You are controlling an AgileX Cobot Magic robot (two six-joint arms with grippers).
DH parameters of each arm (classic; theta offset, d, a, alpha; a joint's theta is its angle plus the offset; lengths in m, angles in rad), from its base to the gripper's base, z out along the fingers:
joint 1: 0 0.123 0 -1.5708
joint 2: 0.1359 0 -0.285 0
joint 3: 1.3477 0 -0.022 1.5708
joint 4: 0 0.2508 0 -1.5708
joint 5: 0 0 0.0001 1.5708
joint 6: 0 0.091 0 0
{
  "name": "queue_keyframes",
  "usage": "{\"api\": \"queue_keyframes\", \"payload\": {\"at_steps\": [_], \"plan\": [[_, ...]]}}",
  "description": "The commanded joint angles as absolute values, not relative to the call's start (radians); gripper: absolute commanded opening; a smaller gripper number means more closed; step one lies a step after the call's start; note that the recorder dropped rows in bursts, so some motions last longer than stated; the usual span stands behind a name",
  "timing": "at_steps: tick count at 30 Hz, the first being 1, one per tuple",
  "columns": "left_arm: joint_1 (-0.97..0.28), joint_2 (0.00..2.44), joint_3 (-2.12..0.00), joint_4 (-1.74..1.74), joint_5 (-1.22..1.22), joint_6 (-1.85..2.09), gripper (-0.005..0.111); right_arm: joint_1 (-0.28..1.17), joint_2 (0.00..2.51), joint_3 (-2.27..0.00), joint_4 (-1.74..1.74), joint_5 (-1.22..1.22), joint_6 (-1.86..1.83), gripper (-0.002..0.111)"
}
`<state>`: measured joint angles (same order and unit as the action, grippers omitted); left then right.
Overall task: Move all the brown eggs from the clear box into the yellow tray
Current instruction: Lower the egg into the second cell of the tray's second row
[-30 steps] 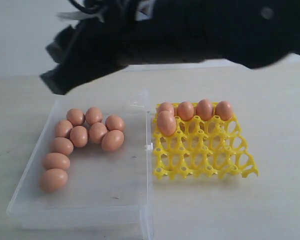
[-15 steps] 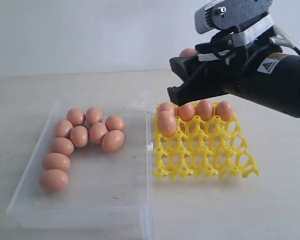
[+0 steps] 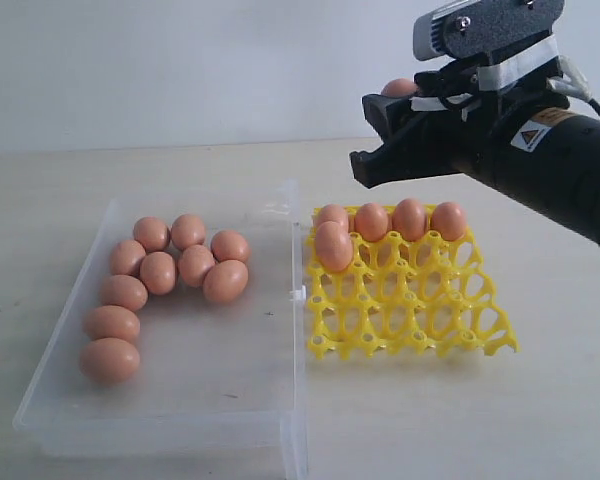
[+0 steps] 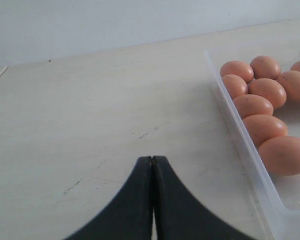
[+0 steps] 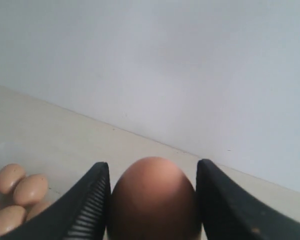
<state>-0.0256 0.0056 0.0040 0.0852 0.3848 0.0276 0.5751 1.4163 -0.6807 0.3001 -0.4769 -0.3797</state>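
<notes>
Pale tabletop (image 3: 550, 420) ran back to a plain white wall (image 3: 180, 70). At the left of the exterior frame lay the clear box (image 3: 180, 400). Its low walls enclosed ten brown eggs (image 3: 195, 265): seven bunched at the upper end and three more trailing down along the left wall. Just beside the box, on its right, sat the yellow tray (image 3: 410, 310). Five eggs stood in it, four along the back row and one in the cup in front of the leftmost of these. The nearer rows showed bare yellow cups.

The right gripper (image 3: 375, 135) hung in the upper right of that frame, above the tray's back row and apart from it. Its jaws were clenched on one held egg (image 5: 152, 200), with a ribbed pad (image 5: 87, 215) against its side. The left gripper (image 4: 152, 162) did not show in the exterior view. Its wrist camera showed the two fingers pressed together with nothing between them, over bare table just outside the box's wall.
</notes>
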Motion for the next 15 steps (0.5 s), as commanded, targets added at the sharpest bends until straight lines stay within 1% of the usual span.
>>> {"api": "queue_keyframes", "payload": {"at_steps": [1, 5, 11, 15], "plan": [[-0.031, 0.000, 0.000, 0.080, 0.379, 0.025, 0.000, 0.548, 1.469, -0.638, 0.267, -0.618, -0.317, 0.000], [-0.031, 0.000, 0.000, 0.080, 0.379, 0.025, 0.000, 0.512, 1.538, -0.575, 0.193, -0.742, -0.203, 0.000], [-0.031, 0.000, 0.000, 0.080, 0.379, 0.025, 0.000, 0.451, 1.669, -0.575, 0.012, -0.782, -0.083, 0.000], [-0.031, 0.000, 0.000, 0.080, 0.379, 0.025, 0.000, 0.440, 1.757, -0.575, -0.032, -0.834, -0.024, 0.000]]}}
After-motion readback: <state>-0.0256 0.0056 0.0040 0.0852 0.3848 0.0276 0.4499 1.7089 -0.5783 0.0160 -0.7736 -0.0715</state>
